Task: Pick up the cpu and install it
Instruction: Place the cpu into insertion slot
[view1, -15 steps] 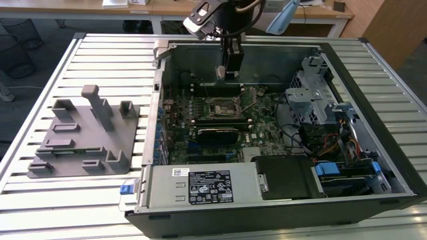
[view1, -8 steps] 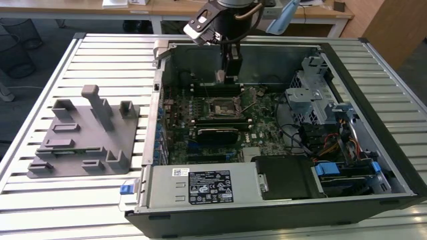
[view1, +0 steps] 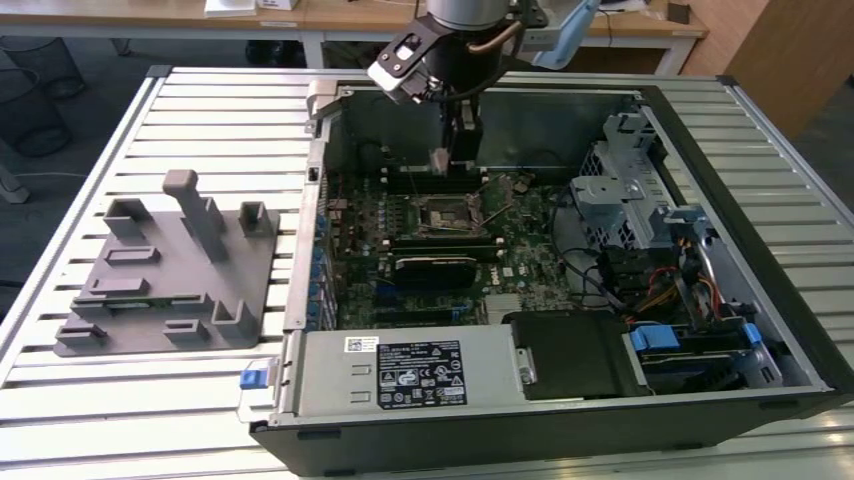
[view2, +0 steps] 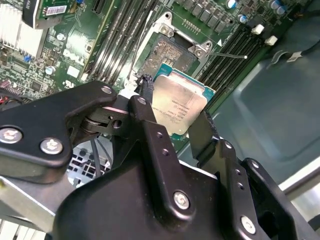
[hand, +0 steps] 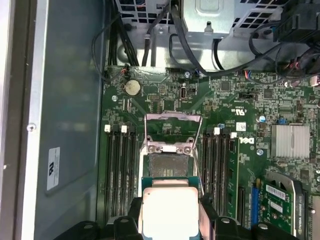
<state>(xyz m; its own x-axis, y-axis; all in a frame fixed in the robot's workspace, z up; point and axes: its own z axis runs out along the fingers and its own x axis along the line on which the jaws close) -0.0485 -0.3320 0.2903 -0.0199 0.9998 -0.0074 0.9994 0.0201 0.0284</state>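
Note:
My gripper (view1: 449, 160) hangs inside the open computer case (view1: 747, 250), shut on the cpu (view2: 178, 104). The cpu is a flat square chip with a pale silver top and a green rim, pinched on two opposite edges by the black fingers (view2: 150, 131). It hovers tilted just above and beside the open socket (view2: 168, 54) on the green motherboard (view1: 534, 255). In the first wrist view the cpu (hand: 170, 210) sits close in front of the socket (hand: 167, 166), whose metal load plate (hand: 173, 120) is swung open. The thin lever (view2: 227, 55) is released.
Memory slots (hand: 120, 165) flank the socket on both sides. A grey labelled box (view1: 400, 372) fills the case's near corner, with a drive cage (view1: 617, 180) and cables (view1: 661, 290) at the exterior view's right. A grey fixture (view1: 174, 265) stands on the slatted table (view1: 160, 420).

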